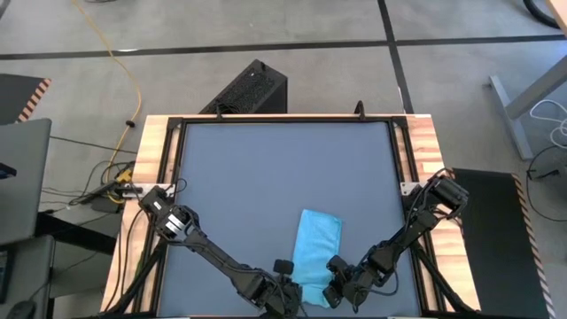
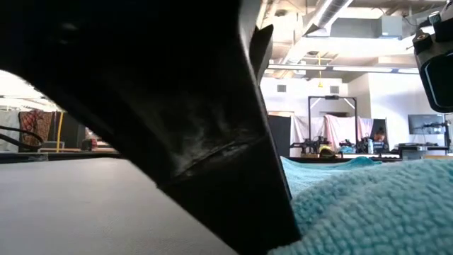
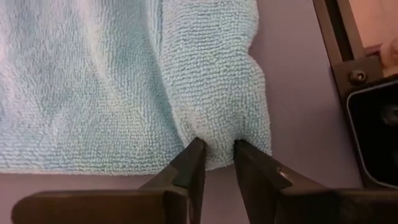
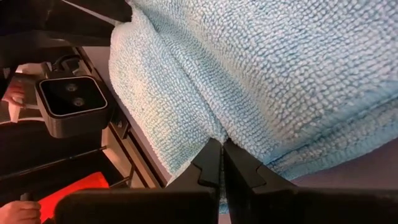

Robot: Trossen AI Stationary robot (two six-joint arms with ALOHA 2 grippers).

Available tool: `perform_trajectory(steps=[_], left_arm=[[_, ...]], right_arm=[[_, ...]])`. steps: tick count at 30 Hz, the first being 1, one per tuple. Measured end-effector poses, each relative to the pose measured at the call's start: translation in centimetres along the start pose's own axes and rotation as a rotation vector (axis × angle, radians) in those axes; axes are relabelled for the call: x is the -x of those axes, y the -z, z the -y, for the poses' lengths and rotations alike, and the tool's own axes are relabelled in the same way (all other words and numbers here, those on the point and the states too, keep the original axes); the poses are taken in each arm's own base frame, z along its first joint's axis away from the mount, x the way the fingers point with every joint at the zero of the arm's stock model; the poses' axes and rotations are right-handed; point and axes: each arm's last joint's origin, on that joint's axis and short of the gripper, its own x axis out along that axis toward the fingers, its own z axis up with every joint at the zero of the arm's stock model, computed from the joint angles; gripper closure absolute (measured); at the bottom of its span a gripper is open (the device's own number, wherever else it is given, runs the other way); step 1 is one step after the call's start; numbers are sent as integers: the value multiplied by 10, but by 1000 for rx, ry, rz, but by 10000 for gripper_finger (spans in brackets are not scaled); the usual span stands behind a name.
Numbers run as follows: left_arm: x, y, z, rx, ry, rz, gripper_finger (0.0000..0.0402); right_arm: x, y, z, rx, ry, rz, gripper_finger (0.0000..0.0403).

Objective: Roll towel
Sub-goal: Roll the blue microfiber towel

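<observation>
Pinching the fluffy sky-blue towel [image 1: 317, 255] at its near edge: left hand [image 3: 216, 154] narrowly on a fold, right hand [image 4: 222, 151] clamped on terry.

I have most of the dark tabletop [image 1: 283, 177] free: the whole far half and both side strips are bare, so a gripper can pass there unhindered. The crowding is at the near edge, where the towel [image 1: 317, 252] lies with the left gripper [image 1: 297, 297] and right gripper [image 1: 335, 291] pinching its near end from either side, about the towel's width apart. Both arms slant in from the side rails, blocking the near corners.
</observation>
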Motion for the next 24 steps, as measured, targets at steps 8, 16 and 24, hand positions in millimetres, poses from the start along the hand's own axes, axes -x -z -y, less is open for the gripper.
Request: perform_trajectory(steps=[8, 16, 24], left_arm=[[0, 1, 0, 7, 5, -6, 379], [0, 1, 1, -19, 21, -14, 368], [-1, 1, 0, -18, -1, -4, 343]], right_arm=[[7, 1, -2, 41, -11, 88, 370], [41, 3, -9, 82, 25, 127, 315], [50, 16, -13, 64, 2, 117, 210]])
